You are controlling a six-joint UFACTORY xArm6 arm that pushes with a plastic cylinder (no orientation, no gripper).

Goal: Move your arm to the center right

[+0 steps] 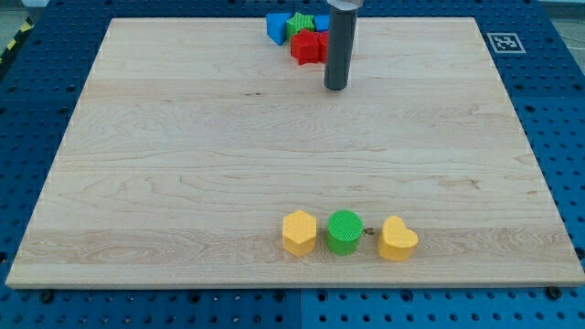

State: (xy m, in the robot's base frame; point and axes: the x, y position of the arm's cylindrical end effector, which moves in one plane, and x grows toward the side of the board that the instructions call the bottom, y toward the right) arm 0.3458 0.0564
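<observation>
Yellow blocks (299,232) far below my tip (335,87)

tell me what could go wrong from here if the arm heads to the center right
My tip stands just right of the red block in the top cluster with the blue block and green block. Any leftward drift at the start could nudge them. The path right over the board looks free, so risk seems low.

Single view, high above the wooden board (183,164), angled down, whole board in frame
</observation>
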